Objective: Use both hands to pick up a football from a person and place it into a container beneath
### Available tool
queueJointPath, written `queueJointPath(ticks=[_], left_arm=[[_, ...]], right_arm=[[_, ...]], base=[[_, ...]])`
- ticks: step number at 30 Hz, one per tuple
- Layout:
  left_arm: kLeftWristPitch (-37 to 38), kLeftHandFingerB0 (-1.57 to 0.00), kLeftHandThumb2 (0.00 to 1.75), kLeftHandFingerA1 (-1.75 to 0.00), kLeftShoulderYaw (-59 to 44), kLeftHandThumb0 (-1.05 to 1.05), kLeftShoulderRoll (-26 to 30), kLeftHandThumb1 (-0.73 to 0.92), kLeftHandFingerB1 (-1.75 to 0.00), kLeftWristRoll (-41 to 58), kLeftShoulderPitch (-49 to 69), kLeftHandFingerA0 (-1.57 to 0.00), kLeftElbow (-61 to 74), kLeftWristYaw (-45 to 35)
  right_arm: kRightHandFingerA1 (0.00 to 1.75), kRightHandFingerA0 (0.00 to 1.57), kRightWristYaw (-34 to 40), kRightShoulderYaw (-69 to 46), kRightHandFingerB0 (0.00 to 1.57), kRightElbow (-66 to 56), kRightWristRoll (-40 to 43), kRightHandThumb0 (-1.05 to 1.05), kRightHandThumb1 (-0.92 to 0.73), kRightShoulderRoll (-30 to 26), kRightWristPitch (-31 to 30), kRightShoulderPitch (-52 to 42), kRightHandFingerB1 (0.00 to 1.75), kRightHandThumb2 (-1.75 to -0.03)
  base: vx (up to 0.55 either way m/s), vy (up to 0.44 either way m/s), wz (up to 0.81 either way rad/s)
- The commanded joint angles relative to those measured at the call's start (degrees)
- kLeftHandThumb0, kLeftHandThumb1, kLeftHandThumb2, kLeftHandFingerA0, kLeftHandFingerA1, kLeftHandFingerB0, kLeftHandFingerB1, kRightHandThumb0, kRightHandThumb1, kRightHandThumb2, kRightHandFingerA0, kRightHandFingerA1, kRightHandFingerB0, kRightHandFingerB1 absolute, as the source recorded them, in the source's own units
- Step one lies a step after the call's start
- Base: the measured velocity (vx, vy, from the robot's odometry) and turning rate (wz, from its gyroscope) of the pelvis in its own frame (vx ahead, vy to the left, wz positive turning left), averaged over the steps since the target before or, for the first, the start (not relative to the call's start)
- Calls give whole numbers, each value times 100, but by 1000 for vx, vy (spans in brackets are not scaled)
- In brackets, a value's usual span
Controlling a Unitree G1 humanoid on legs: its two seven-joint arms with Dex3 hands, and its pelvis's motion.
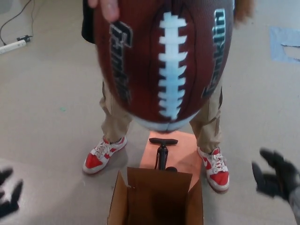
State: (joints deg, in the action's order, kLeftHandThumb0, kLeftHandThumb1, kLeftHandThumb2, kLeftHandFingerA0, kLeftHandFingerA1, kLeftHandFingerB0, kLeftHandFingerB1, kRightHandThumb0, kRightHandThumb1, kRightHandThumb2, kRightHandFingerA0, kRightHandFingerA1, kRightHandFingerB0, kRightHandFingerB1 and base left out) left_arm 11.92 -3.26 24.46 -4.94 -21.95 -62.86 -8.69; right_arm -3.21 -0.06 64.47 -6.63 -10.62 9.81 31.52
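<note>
A large brown football (164,61) with white laces fills the upper middle of the head view, held out from above by a person whose finger (108,8) shows at its top left. Beneath it stands an open cardboard box (157,199) with its flaps up. My left hand (9,192) is at the lower left edge, blurred, its fingers spread and holding nothing. My right hand (276,178) is at the lower right, fingers apart and empty. Both hands are well below and to the sides of the ball.
The person stands just behind the box in tan trousers and red-and-white sneakers (104,153). A black hand pump (162,154) stands on an orange sheet (187,154) between the feet. A power strip (13,45) lies at far left, blue tape (285,44) at far right.
</note>
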Motion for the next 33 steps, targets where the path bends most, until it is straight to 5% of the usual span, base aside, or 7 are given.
queueJointPath(ticks=[1,10,11,16,17,19,33], left_arm=[[950,-9,108,-28,-183,-86,404,78,-20,124,-473,-10,-544,-549],[1177,-8,109,-26,-171,-86,428,79,-19,60,-554,-9,-798,-527],[1204,-8,109,-26,-180,-85,433,79,-19,58,-541,-9,-810,-536],[1363,-8,110,-24,-274,-86,445,80,-19,92,-449,-8,-805,-519],[1464,-7,111,-10,-518,-92,430,82,-13,380,-412,-6,-710,-741],[1463,0,111,-11,-850,-88,383,78,-13,775,-404,0,-553,-1109],[581,0,111,-4,-1571,-95,151,73,-18,3066,1523,0,5858,-1960]], right_arm=[[56,8,114,-202,3,584,52,-95,-73,-184,983,550,18,-110],[54,12,158,-303,0,774,22,-97,-92,-167,1206,618,29,-73],[57,10,155,-319,10,788,29,-100,-76,-159,1250,606,14,-114],[57,9,227,-394,0,762,62,-94,-74,-113,1507,559,11,-120],[44,6,125,-623,0,656,327,-104,-92,-57,1712,543,20,-79],[34,11,21,-856,0,524,558,-96,-76,-32,1937,512,8,-123],[21,10,-505,-1036,0,-5581,1817,-94,-76,414,1918,-1555,21,-117]], base=[[98,-4,2],[97,-8,2],[90,-9,1],[68,-8,1],[0,0,0],[0,0,0],[0,0,0]])
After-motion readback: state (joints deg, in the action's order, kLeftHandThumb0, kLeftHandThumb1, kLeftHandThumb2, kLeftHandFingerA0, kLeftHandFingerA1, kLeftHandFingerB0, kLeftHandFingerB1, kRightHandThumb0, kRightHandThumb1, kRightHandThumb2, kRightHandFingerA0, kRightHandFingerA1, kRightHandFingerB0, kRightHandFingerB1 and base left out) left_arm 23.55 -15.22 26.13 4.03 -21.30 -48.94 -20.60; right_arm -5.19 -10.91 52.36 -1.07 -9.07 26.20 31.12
